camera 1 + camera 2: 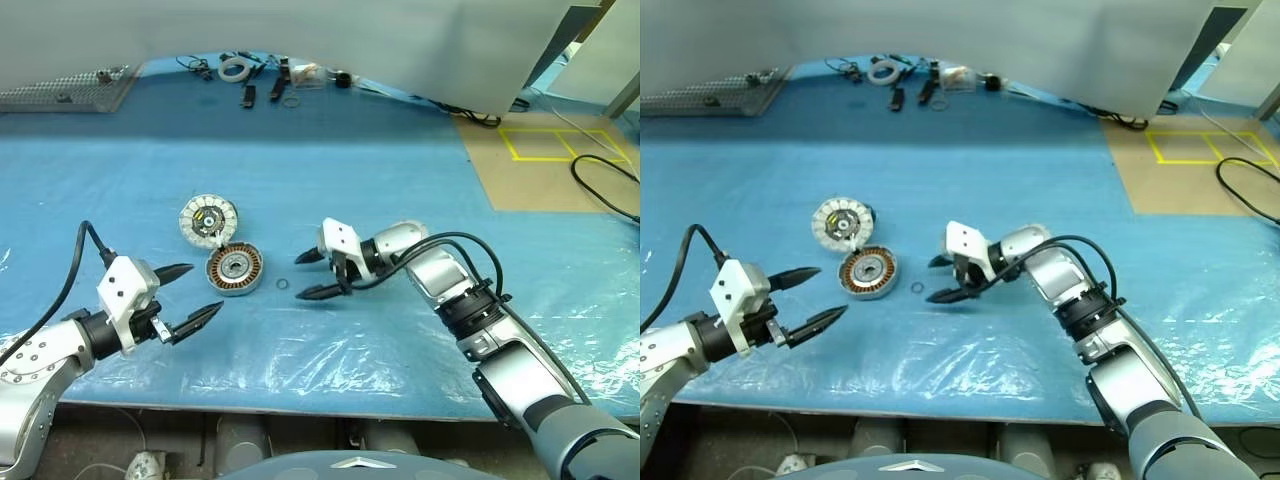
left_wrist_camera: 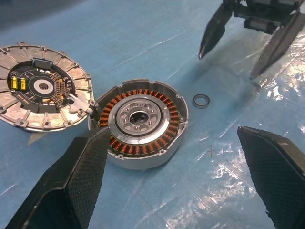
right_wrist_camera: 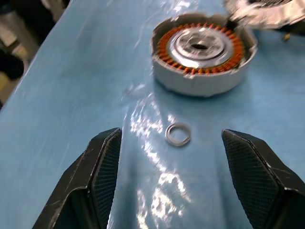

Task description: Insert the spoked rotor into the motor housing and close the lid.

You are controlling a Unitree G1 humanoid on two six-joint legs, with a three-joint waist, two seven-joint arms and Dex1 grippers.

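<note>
Left gripper (image 1: 190, 292), jaws spread, empty, sits at 7 o'clock of the motor housing (image 1: 235, 270). Right gripper (image 1: 312, 274), spread, at 3 o'clock. Lid (image 1: 208, 219) touches housing at 11 o'clock.

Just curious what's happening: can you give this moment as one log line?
left gripper: open, empty | right gripper: open, near small ring | motor housing: uncovered | lid: beside it

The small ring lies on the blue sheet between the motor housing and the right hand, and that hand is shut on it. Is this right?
Not quite. The small ring lies loose; the right hand is open short of it without touching, as the right wrist view shows. It does lie by the motor housing.
</note>
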